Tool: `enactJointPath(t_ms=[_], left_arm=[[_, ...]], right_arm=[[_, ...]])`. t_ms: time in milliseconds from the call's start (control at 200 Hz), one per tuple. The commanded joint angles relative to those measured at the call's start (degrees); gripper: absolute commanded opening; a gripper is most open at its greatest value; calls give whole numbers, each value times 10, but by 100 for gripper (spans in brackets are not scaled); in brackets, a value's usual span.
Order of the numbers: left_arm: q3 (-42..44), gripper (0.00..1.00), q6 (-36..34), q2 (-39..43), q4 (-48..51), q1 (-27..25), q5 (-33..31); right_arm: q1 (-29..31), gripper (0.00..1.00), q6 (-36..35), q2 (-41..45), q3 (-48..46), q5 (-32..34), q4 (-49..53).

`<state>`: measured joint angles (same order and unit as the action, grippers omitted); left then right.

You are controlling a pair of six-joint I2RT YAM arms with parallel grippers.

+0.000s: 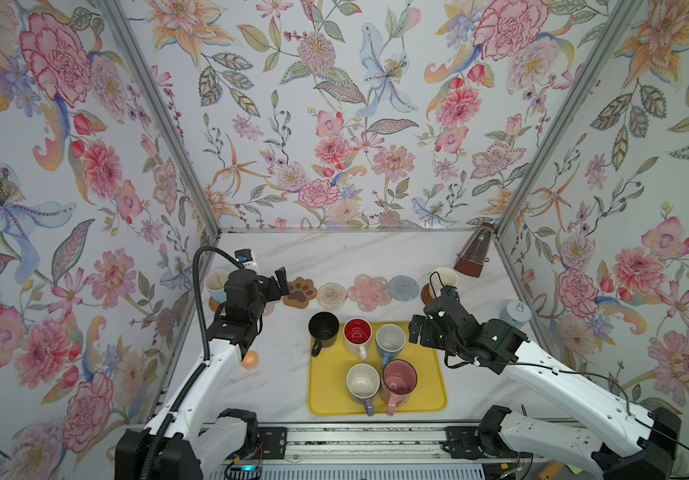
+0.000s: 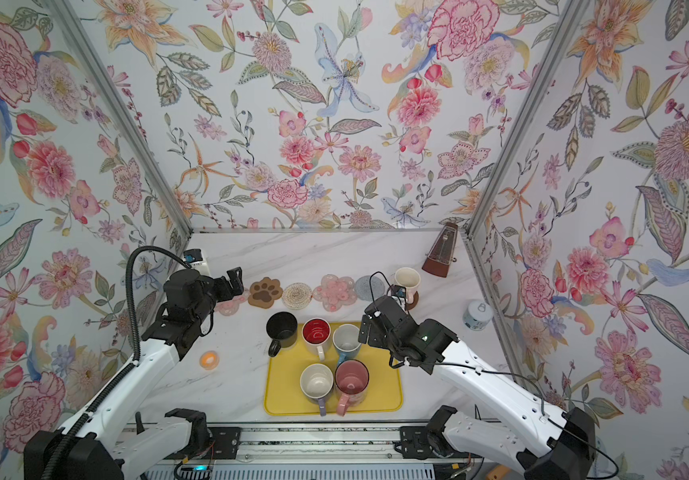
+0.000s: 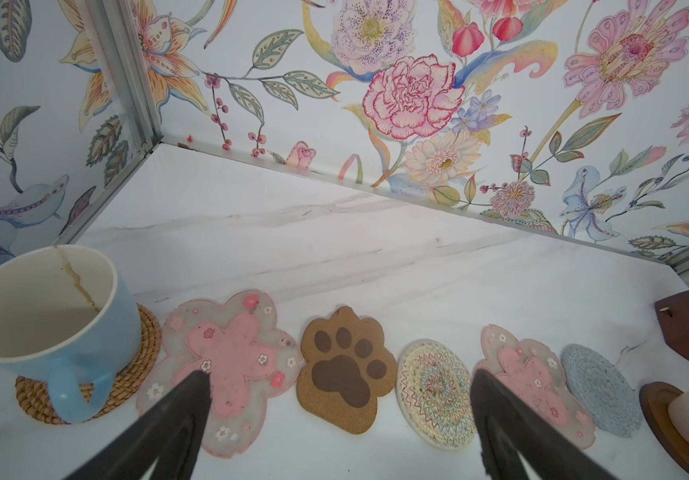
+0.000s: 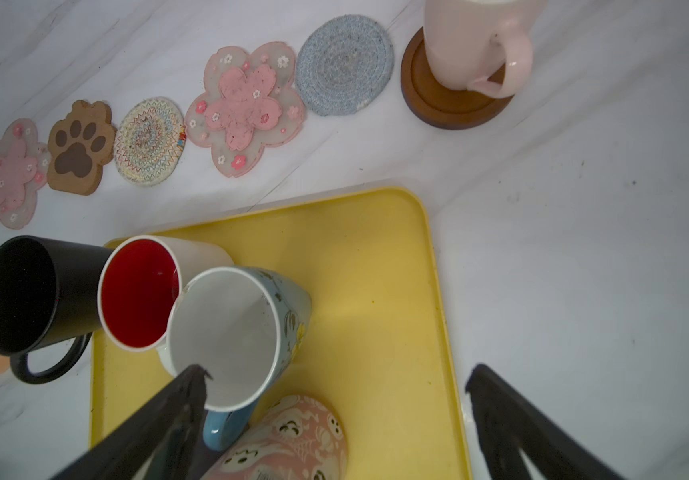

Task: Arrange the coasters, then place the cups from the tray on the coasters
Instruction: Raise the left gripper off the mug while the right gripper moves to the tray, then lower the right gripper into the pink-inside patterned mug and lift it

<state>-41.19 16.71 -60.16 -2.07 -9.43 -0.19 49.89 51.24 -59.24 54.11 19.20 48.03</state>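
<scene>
Seven coasters lie in a row at the back. A blue cup [image 3: 43, 307] stands on the woven tan one [image 3: 143, 357]. Beside it lie a pink flower [image 3: 230, 365], the brown paw [image 1: 300, 292], a cream round [image 1: 331, 296], another pink flower [image 1: 369, 292] and a grey-blue round [image 1: 403, 286]. A pink-handled cup [image 4: 471, 45] stands on the dark disc [image 4: 430, 104]. The yellow tray [image 1: 421, 395] holds red-inside [image 1: 357, 332], blue-handled [image 1: 390, 338], purple-handled [image 1: 362, 382] and pink [image 1: 399, 376] cups. A black cup [image 1: 323, 328] stands at its far-left corner. My left gripper [image 1: 274, 289] hangs open over the first flower. My right gripper [image 1: 419, 330] is open above the tray's far right.
A wooden metronome [image 1: 473, 253] stands in the back right corner and a white lidded jar [image 1: 517, 313] by the right wall. A small orange ring [image 1: 250, 360] lies left of the tray. Flowered walls close in the table on three sides.
</scene>
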Motion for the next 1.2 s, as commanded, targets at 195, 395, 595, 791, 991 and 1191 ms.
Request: enactJointPath(t_ms=[195,395,595,791,991,1191], left_arm=[[41,99,4,51,-15,-3,12],[49,99,10,73,-22,-3,32],[47,99,16,72,-20,-3,42],[50,99,21,82,-16,-3,50],[52,99,23,91,-16,-3,47],[55,99,24,93,-15,-3,44]], right_arm=[[173,99,212,-4,-9,65,79],[268,98,292,-13,1,95,110],[351,98,361,-35,5,104,134],[405,98,393,-75,18,111,135],[424,98,387,-117,30,106,135],[424,93,370,-138,35,90,135]])
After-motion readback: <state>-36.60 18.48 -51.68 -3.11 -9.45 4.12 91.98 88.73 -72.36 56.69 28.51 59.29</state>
